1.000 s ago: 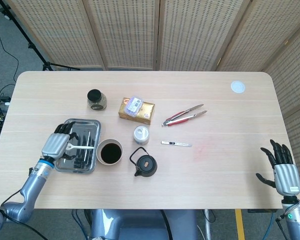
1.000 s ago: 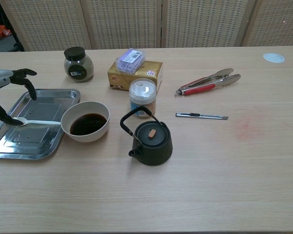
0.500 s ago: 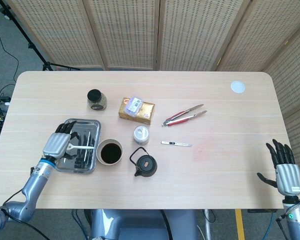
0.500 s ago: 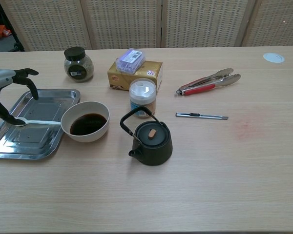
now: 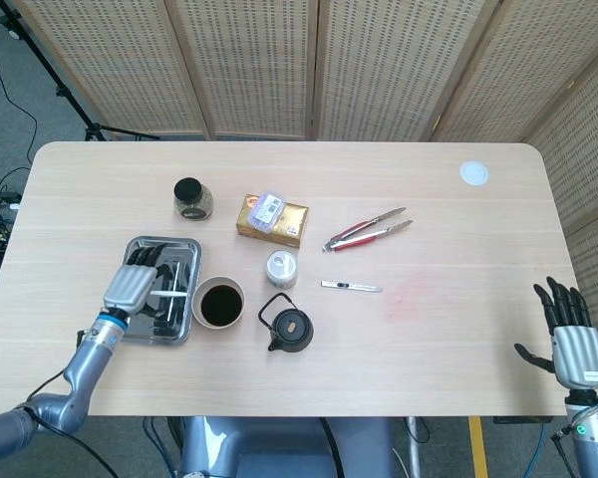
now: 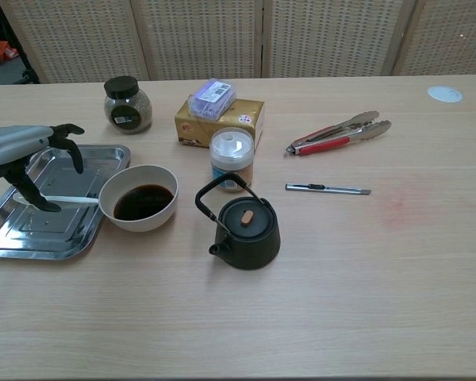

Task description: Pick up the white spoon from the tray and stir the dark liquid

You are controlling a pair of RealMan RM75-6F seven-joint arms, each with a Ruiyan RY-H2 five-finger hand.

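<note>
White spoon (image 6: pixel 67 200) lying across the metal tray (image 6: pixel 8 238) near the table's left edge, left hand (image 6: pixel 24 151) over it, fingertips at its handle, right hand (image 5: pixel 570 337) spread empty at the table's right edge.

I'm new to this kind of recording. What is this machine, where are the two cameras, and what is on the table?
It is a two-armed robot with mechanical hands, steered remotely by a person. One camera looks down from its head, the other looks forward from its chest.

The left hand reaches over a metal tray, its fingers at the white spoon; whether it grips it is unclear. Beside the tray stands a bowl of dark liquid.

The right hand hangs open at the table's far right edge, holding nothing.

Also there: a black teapot, a jar, a yellow box, a white tub, tongs and a utility knife.
</note>
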